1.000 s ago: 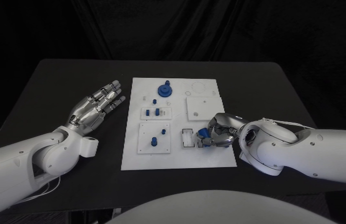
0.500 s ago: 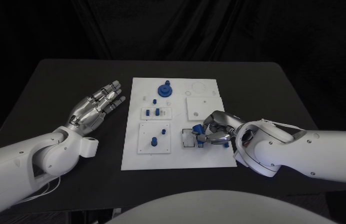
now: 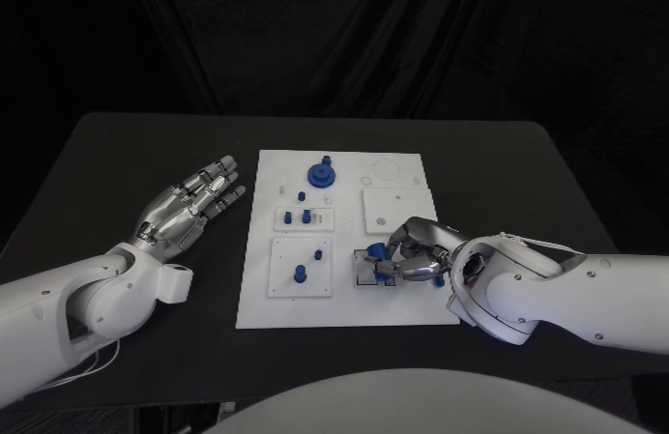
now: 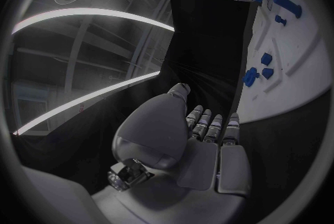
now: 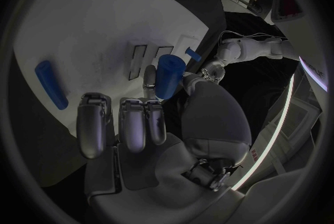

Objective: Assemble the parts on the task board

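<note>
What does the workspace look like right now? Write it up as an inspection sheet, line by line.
Surface: black table, with a white task board in its middle.
Job's things: a blue gear-like part stands at the board's far end; small blue parts sit mid-board; a blue peg lies on a nearer plate; one blue part is in the right hand.
Clutter: nothing seen.
Hands: left hand is held open above the table beside the board, fingers apart; right hand holds the blue part over the board's near right area.
Cables: thin wires along the right arm.
Surroundings: black curtain behind the table.
</note>
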### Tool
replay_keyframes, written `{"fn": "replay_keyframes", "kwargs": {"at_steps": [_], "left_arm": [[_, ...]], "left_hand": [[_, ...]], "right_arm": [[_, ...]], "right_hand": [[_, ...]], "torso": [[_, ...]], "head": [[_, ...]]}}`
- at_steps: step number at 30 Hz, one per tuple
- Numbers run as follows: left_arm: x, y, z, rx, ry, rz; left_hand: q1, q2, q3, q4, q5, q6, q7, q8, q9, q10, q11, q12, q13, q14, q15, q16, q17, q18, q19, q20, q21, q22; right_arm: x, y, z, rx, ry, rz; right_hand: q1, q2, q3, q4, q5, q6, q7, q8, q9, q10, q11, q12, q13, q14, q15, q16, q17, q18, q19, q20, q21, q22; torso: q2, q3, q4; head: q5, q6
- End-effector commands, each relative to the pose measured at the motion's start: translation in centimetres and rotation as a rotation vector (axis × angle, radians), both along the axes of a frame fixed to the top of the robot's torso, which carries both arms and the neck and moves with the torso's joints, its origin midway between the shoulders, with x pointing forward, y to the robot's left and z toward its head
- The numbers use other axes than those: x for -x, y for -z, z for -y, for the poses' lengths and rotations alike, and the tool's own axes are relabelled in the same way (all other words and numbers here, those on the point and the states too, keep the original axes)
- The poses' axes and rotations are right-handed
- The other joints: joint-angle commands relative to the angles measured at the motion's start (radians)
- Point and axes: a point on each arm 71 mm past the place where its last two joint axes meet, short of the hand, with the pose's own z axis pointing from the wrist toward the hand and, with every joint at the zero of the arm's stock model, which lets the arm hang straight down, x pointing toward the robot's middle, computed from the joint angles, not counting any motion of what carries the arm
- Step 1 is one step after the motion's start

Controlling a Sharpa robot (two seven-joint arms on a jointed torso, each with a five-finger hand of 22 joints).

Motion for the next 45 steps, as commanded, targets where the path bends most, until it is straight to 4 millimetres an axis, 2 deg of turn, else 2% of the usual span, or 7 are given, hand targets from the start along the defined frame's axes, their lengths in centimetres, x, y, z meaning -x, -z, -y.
{"fn": "replay_keyframes", "kwargs": {"at_steps": [1, 18, 34, 37, 38, 39, 45], "left_arm": [[0.05, -0.24, 0.18, 0.035, 0.005, 0.029], [0.07, -0.10, 0.22, 0.035, 0.009, 0.023], [0.05, 0.04, 0.23, 0.032, 0.011, 0.018], [0.06, 0.07, 0.25, 0.032, 0.011, 0.017], [0.06, 0.08, 0.25, 0.031, 0.012, 0.016], [0.06, 0.08, 0.26, 0.031, 0.012, 0.016], [0.08, 0.11, 0.22, 0.031, 0.011, 0.015]], "left_hand": [[0.010, 0.002, 0.008, -0.002, 0.006, 0.000, 0.006, 0.005, 0.002, -0.002, 0.002, 0.005, 0.001, 0.000, 0.006, 0.004, 0.001, 0.021, -0.001, 0.010, 0.004, 0.001], [0.012, 0.002, 0.015, -0.007, 0.007, 0.002, 0.007, 0.006, 0.002, -0.002, 0.000, 0.005, 0.001, 0.000, 0.006, 0.004, 0.001, 0.021, -0.001, 0.010, 0.004, 0.001], [0.014, 0.002, 0.018, -0.009, 0.006, 0.002, 0.007, 0.006, 0.002, -0.002, 0.000, 0.005, 0.001, 0.000, 0.006, 0.005, 0.002, 0.021, 0.000, 0.011, 0.004, 0.001], [0.014, 0.002, 0.018, -0.009, 0.006, 0.002, 0.007, 0.006, 0.002, -0.002, 0.000, 0.005, 0.001, 0.000, 0.006, 0.005, 0.002, 0.021, 0.000, 0.011, 0.004, 0.001], [0.014, 0.002, 0.018, -0.009, 0.006, 0.002, 0.007, 0.006, 0.002, -0.002, 0.000, 0.005, 0.001, 0.000, 0.006, 0.005, 0.002, 0.021, 0.000, 0.011, 0.004, 0.001], [0.014, 0.002, 0.018, -0.009, 0.006, 0.002, 0.007, 0.006, 0.002, -0.002, 0.000, 0.005, 0.001, 0.000, 0.006, 0.005, 0.002, 0.021, 0.000, 0.011, 0.004, 0.001], [0.014, 0.001, 0.020, -0.011, 0.006, 0.002, 0.007, 0.006, 0.002, -0.002, 0.000, 0.006, 0.001, 0.000, 0.007, 0.005, 0.002, 0.021, -0.001, 0.011, 0.004, 0.001]], "right_arm": [[0.07, 0.29, -0.03, 0.011, 0.002, -0.025], [-0.25, 0.73, 0.08, 0.037, 0.006, -0.047], [-0.31, 0.65, -0.14, 0.025, -0.005, -0.033], [-0.36, 0.58, -0.11, 0.017, -0.004, -0.022], [-0.39, 0.55, -0.10, 0.014, -0.003, -0.017], [-0.41, 0.52, -0.08, 0.011, -0.003, -0.013], [-0.50, 0.21, -0.01, -0.014, -0.008, 0.028]], "right_hand": [[-0.010, 0.012, 0.007, -0.018, -0.032, 0.000, 0.001, -0.007, -0.002, 0.106, 0.005, 0.005, 0.263, 0.094, 0.004, -0.006, 0.208, -0.003, 0.057, 0.001, -0.005, 0.225], [-0.095, 0.058, -0.120, -0.017, -0.121, -0.009, 0.011, -0.037, 0.007, 0.106, 0.014, 0.005, 0.263, 0.090, 0.011, -0.016, 0.186, 0.001, 0.050, 0.008, -0.021, 0.219], [-0.131, 0.063, -0.196, -0.015, -0.234, -0.008, 0.013, -0.049, 0.016, 0.106, 0.017, 0.005, 0.263, 0.089, 0.013, -0.019, 0.179, 0.003, 0.048, 0.010, -0.027, 0.218], [-0.153, 0.076, -0.211, -0.015, -0.254, -0.010, 0.015, -0.053, 0.018, 0.106, 0.018, 0.005, 0.263, 0.089, 0.014, -0.020, 0.177, 0.003, 0.047, 0.011, -0.030, 0.217], [-0.169, 0.091, -0.218, -0.017, -0.234, -0.012, 0.015, -0.054, 0.019, 0.106, 0.019, 0.005, 0.263, 0.088, 0.014, -0.020, 0.176, 0.003, 0.047, 0.012, -0.030, 0.217], [-0.204, 0.112, -0.247, -0.018, -0.169, -0.013, 0.016, -0.056, 0.023, 0.106, 0.019, 0.005, 0.263, 0.088, 0.015, -0.020, 0.175, 0.004, 0.046, 0.012, -0.031, 0.217], [-0.222, 0.134, -0.274, -0.018, -0.162, -0.013, 0.017, -0.058, 0.027, 0.106, 0.019, 0.005, 0.263, 0.087, 0.016, -0.023, 0.169, 0.006, 0.043, 0.012, -0.039, 0.214]], "torso": [[0.001, 0.0000, 0.0003], [0.000, -0.0004, -0.0002], [0.000, 0.0002, -0.0002], [0.000, 0.0004, -0.0003], [0.000, 0.0003, -0.0004], [0.001, 0.0005, -0.0006], [0.001, 0.0004, -0.0004]], "head": [[0.000, 0.000], [0.005, 0.000], [0.006, 0.000], [0.006, 0.000], [0.007, 0.000], [0.008, 0.000], [0.010, 0.000]]}}
